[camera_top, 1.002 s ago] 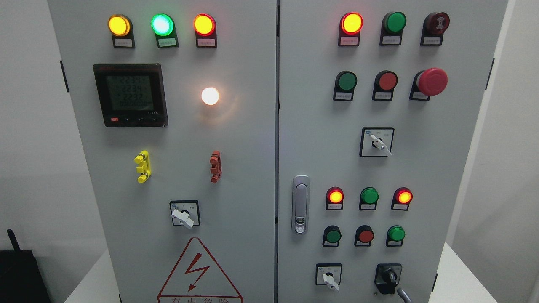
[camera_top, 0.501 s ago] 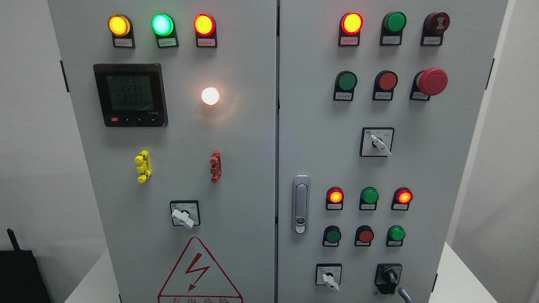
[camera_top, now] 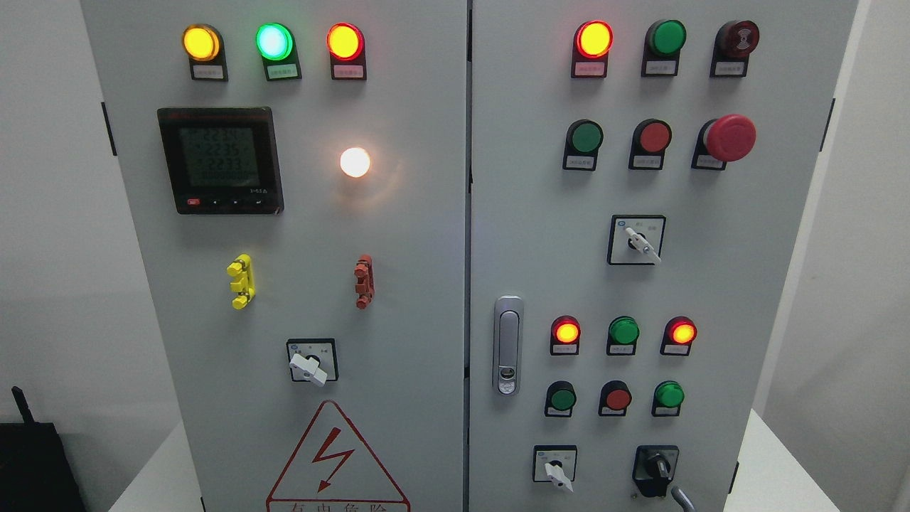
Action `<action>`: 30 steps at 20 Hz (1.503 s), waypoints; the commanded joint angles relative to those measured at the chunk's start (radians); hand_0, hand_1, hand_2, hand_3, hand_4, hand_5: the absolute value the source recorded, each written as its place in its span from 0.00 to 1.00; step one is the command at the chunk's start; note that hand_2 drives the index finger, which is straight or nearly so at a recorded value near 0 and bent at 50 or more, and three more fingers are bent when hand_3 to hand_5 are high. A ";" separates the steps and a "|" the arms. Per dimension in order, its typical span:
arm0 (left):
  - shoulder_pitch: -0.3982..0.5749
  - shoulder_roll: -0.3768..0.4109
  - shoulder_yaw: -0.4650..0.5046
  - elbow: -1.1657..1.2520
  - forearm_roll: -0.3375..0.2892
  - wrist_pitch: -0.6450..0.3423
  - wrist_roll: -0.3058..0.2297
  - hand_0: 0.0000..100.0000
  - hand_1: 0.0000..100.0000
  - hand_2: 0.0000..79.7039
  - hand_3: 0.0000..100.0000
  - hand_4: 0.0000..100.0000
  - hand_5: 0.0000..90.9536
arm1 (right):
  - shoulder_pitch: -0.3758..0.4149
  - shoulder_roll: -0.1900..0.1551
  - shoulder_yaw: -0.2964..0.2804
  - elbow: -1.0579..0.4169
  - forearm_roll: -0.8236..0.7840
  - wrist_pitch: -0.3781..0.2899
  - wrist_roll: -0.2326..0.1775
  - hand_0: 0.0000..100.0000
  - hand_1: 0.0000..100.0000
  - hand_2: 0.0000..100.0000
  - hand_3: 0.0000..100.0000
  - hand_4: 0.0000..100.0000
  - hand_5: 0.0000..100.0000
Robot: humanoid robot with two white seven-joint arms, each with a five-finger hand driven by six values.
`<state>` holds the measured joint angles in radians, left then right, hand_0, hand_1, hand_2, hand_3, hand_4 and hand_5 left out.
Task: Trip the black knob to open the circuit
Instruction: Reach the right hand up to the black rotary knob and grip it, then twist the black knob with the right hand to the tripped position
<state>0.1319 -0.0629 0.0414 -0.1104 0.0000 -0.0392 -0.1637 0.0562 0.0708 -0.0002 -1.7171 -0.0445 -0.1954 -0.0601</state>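
- While the grey two-door metal control cabinet (camera_top: 426,235) shows every lamp, button and switch where it was half a second ago, only the readout on the black square digital meter (camera_top: 220,161) on the left door differs: the digits have ticked over; too small to read exactly.
- Black rotary knob on its black square plate (camera_top: 655,469) sits at the bottom right of the right door, just right of the small white-lever selector switch (camera_top: 555,467). Knob position matches the earlier frames; not turned.
- Grey curved piece (camera_top: 682,498) pokes in at the bottom edge just below-right of the black knob, same spot as before. Can't tell what it is.
- No robot hand identifiable in view, left or right, so its state can't be told.
- Left door contents: lit yellow, green and red round pilot lamps (camera_top: 272,41) along the top, glowing white round lamp (camera_top: 355,162) right of the meter, yellow plastic clip (camera_top: 240,281) and red plastic clip (camera_top: 364,281) below, white-handled selector switch (camera_top: 310,364), red triangular lightning warning sign (camera_top: 334,459) at the bottom.
- Right door contents: red mushroom emergency stop button (camera_top: 729,137) upper right, silver door latch handle (camera_top: 507,345) by the left edge, rows of red and green buttons and lamps.
- Cabinet stands on a white desk (camera_top: 764,469); black box with antenna (camera_top: 32,462) at lower left.
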 commanded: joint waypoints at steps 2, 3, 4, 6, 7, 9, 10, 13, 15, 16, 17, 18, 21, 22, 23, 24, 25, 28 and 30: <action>0.000 0.000 0.000 0.000 -0.023 0.001 0.000 0.12 0.39 0.00 0.00 0.00 0.00 | -0.006 0.001 0.026 0.001 0.000 0.001 0.000 0.00 0.00 0.00 1.00 1.00 1.00; 0.000 0.000 0.000 0.000 -0.023 -0.001 0.000 0.12 0.39 0.00 0.00 0.00 0.00 | -0.006 0.001 0.026 0.001 0.000 0.001 0.000 0.00 0.00 0.00 1.00 1.00 1.00; 0.000 0.000 0.000 0.000 -0.023 0.001 0.000 0.12 0.39 0.00 0.00 0.00 0.00 | -0.006 0.001 0.028 0.001 0.002 0.001 0.000 0.00 0.00 0.00 1.00 1.00 1.00; 0.000 0.000 0.000 0.000 -0.023 -0.001 0.000 0.12 0.39 0.00 0.00 0.00 0.00 | -0.006 0.003 0.028 0.001 0.002 0.001 0.000 0.00 0.00 0.00 1.00 1.00 1.00; 0.000 0.000 0.000 0.000 -0.023 0.001 0.000 0.12 0.39 0.00 0.00 0.00 0.00 | -0.006 0.003 0.032 0.001 0.002 0.001 -0.001 0.00 0.00 0.00 1.00 1.00 1.00; 0.000 0.000 0.000 0.000 -0.023 -0.001 0.000 0.12 0.39 0.00 0.00 0.00 0.00 | -0.006 0.004 0.039 0.001 0.002 0.001 0.000 0.00 0.00 0.00 1.00 1.00 1.00; 0.000 0.000 0.000 0.000 -0.023 0.001 0.000 0.12 0.39 0.00 0.00 0.00 0.00 | -0.006 0.004 0.039 0.001 0.002 0.001 0.000 0.00 0.00 0.00 1.00 1.00 1.00; 0.000 0.000 0.000 0.000 -0.023 -0.001 0.000 0.12 0.39 0.00 0.00 0.00 0.00 | -0.006 0.006 0.039 0.001 0.002 0.001 0.000 0.00 0.00 0.00 1.00 1.00 1.00; 0.000 0.000 0.000 0.000 -0.023 -0.001 0.000 0.12 0.39 0.00 0.00 0.00 0.00 | -0.006 0.006 0.039 0.001 0.003 0.001 0.000 0.00 0.00 0.00 1.00 1.00 1.00; 0.000 0.000 0.000 0.000 -0.023 0.001 0.000 0.12 0.39 0.00 0.00 0.00 0.00 | -0.006 0.006 0.039 0.001 0.003 0.001 -0.001 0.00 0.00 0.00 1.00 1.00 1.00; 0.000 0.000 0.000 0.000 -0.023 0.001 0.000 0.12 0.39 0.00 0.00 0.00 0.00 | -0.006 0.006 0.039 0.001 0.003 0.001 0.000 0.00 0.00 0.00 1.00 1.00 1.00; 0.000 0.000 0.000 0.000 -0.023 0.001 0.000 0.12 0.39 0.00 0.00 0.00 0.00 | -0.004 0.006 0.039 0.001 0.003 0.001 0.000 0.00 0.00 0.00 1.00 1.00 1.00; 0.000 0.000 0.000 0.000 -0.023 0.001 0.000 0.12 0.39 0.00 0.00 0.00 0.00 | -0.004 0.006 0.039 0.001 0.003 0.001 0.000 0.00 0.00 0.00 1.00 1.00 1.00; 0.000 0.000 0.000 0.000 -0.023 0.001 0.000 0.12 0.39 0.00 0.00 0.00 0.00 | -0.004 0.006 0.039 0.001 0.003 0.001 -0.001 0.00 0.00 0.00 1.00 1.00 1.00; 0.000 0.000 0.000 0.000 -0.023 0.001 0.000 0.12 0.39 0.00 0.00 0.00 0.00 | -0.004 0.006 0.039 0.001 0.003 0.001 -0.001 0.00 0.00 0.00 1.00 1.00 1.00; 0.000 0.000 0.000 0.000 -0.023 0.001 0.000 0.12 0.39 0.00 0.00 0.00 0.00 | -0.004 0.006 0.039 0.001 0.002 0.001 0.000 0.00 0.00 0.00 1.00 1.00 1.00; 0.000 0.000 0.000 0.000 -0.023 0.001 0.000 0.12 0.39 0.00 0.00 0.00 0.00 | -0.006 0.006 0.039 -0.001 0.003 0.001 0.000 0.00 0.00 0.00 1.00 1.00 1.00; 0.000 0.000 0.000 0.000 -0.023 0.001 0.001 0.12 0.39 0.00 0.00 0.00 0.00 | -0.006 0.006 0.043 -0.001 0.003 -0.002 0.000 0.00 0.00 0.00 1.00 1.00 1.00; 0.000 0.000 0.000 0.000 -0.023 0.001 0.000 0.12 0.39 0.00 0.00 0.00 0.00 | -0.006 0.006 0.048 -0.001 0.003 -0.002 0.000 0.00 0.00 0.00 1.00 1.00 1.00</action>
<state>0.1319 -0.0629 0.0414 -0.1104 0.0000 -0.0389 -0.1637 0.0514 0.0757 0.0342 -1.7170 -0.0417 -0.1947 -0.0682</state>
